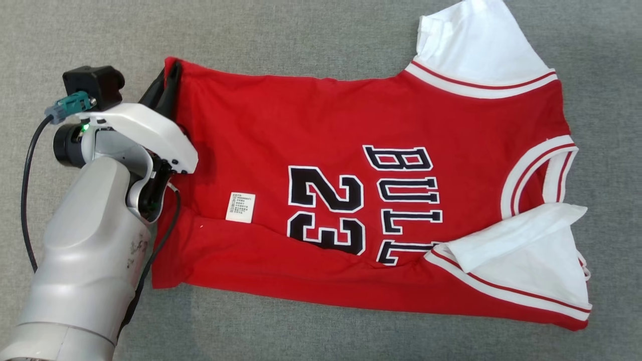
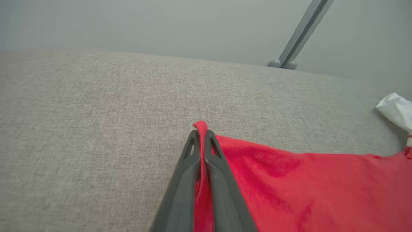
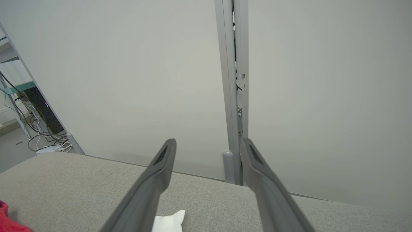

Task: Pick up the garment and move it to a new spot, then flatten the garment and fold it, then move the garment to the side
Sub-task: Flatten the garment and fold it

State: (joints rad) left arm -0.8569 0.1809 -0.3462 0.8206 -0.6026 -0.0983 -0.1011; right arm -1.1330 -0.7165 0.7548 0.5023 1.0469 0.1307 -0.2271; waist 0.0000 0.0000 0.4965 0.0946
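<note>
Two dark fingers of my left gripper (image 2: 201, 133) are pinched together on the far left hem corner of the red jersey (image 1: 321, 125). It lies spread on the grey fabric surface (image 1: 301, 35), white sleeves to the right. My right gripper (image 3: 207, 148) hangs above that surface, fingers wide apart, holding nothing.

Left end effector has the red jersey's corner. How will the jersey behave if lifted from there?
Likely floppy: the jersey lies in soft folds and its corner bunches in the shut left end effector. Probably light, thin cloth; it should drape, not hold shape. The white sleeves may flop open.
</note>
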